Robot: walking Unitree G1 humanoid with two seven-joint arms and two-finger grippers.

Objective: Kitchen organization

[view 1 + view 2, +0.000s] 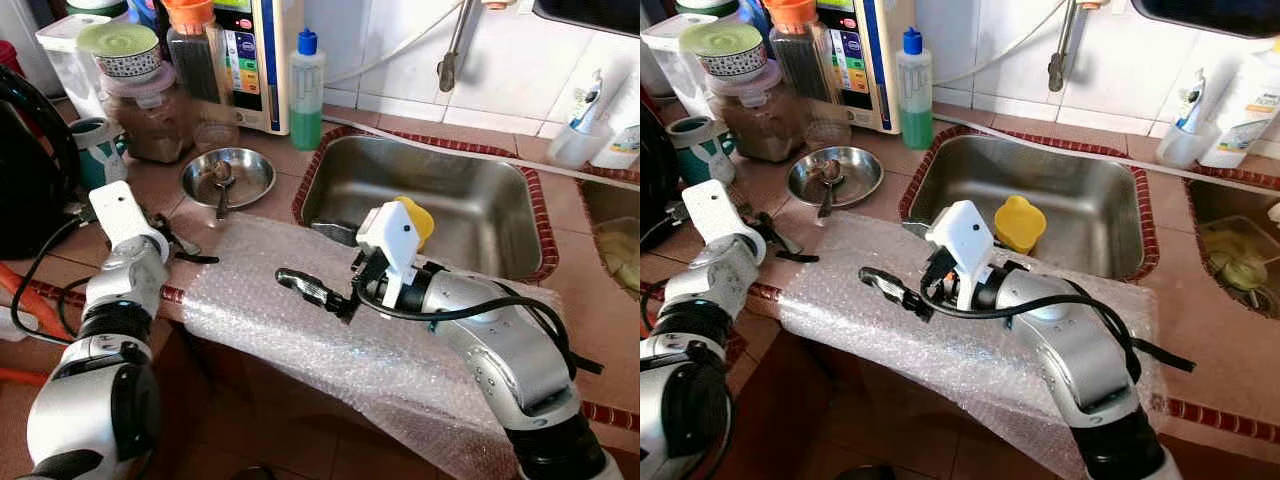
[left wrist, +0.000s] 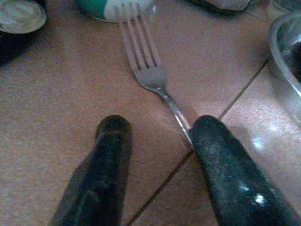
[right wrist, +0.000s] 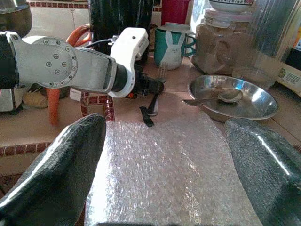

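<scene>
A steel fork (image 2: 146, 70) lies on the brown tiled counter with its tines toward a green-and-white mug (image 3: 170, 46). My left gripper (image 2: 160, 134) is open and low over the counter, its right finger over the fork's handle. One fingertip (image 2: 207, 129) touches the handle. My right gripper (image 1: 305, 288) is open and holds nothing. It hovers over a sheet of bubble wrap (image 1: 300, 335) spread on the counter's front edge. A steel bowl (image 1: 228, 176) with a spoon in it sits just beyond the wrap.
The steel sink (image 1: 470, 195) holds a yellow item (image 1: 1020, 222), with a tap above it. Jars (image 1: 150, 110), a green bottle (image 1: 306, 90) and an appliance (image 1: 250, 55) line the back. A black kettle (image 1: 30, 180) stands at the far left. A second basin (image 1: 1235, 250) is on the right.
</scene>
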